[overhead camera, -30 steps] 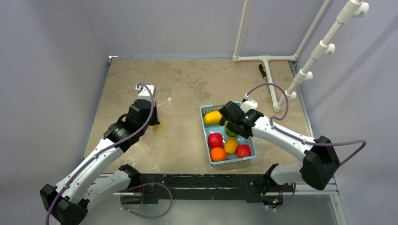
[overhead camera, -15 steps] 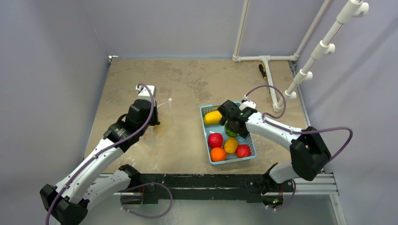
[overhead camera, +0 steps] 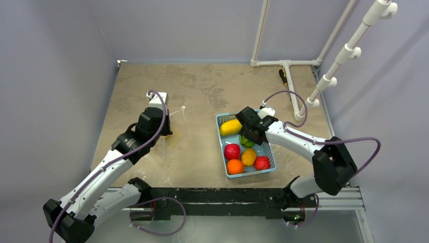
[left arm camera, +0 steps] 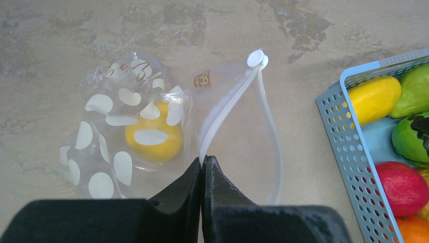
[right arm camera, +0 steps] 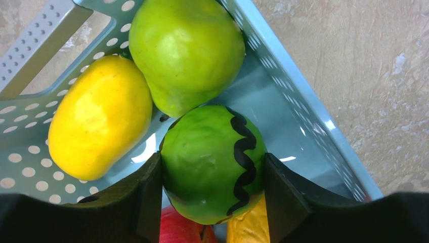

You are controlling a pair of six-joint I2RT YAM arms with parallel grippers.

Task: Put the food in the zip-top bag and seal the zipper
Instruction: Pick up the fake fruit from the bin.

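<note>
Table (overhead camera: 202, 91): tan top, mottled, with darker stains toward the far side. A black rail (overhead camera: 212, 195) runs along the near edge.

Left of centre: zip-top bag (left arm camera: 167, 116), clear and crinkled with white dots, lying flat. Its zipper (left arm camera: 227, 98) is parted into a loop, with the white round slider at the far end.

Right of centre: light-blue perforated basket (overhead camera: 221, 147), long side running near to far, well apart from the bag.

Far right corner: white pipe frame (overhead camera: 286, 63), its foot resting on the top. Just beside it lies a small dark tool (overhead camera: 283, 77); too small to tell the type.
</note>
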